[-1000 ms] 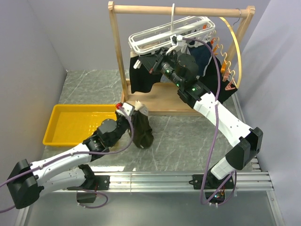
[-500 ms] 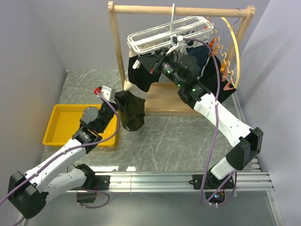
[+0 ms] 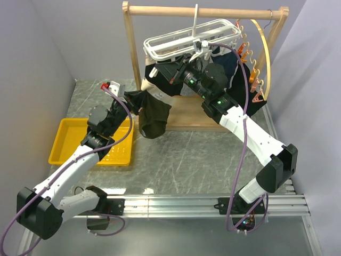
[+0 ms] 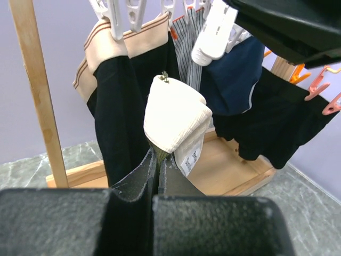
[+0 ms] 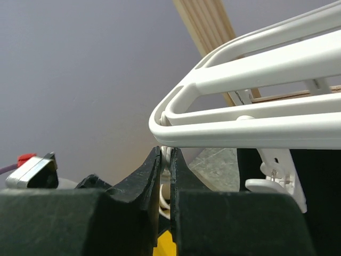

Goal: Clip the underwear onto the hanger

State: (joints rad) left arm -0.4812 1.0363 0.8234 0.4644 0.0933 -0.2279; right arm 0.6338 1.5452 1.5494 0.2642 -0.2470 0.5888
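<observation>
Yellow tray (image 3: 68,134) beneath left arm (image 3: 69,169); left fingers (image 4: 74,224) tight around underwear (image 4: 176,122), right fingers (image 5: 133,205) around hanger (image 5: 240,122) clip (image 5: 165,159).

The underwear (image 3: 154,114) was soft, matt olive cloth, its waistband (image 4: 176,120) a finely ribbed cream knit. The hanger (image 5: 240,133) was smooth white plastic with a faint gloss. The rack frame (image 3: 205,10) was pale, matt wood. The tray (image 3: 69,141) was shiny yellow plastic, and the surface (image 3: 213,154) was grey, marbled and slightly glossy.

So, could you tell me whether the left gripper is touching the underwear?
Touching: the left wrist view shows the left gripper with jaws shut on the underwear.
</observation>
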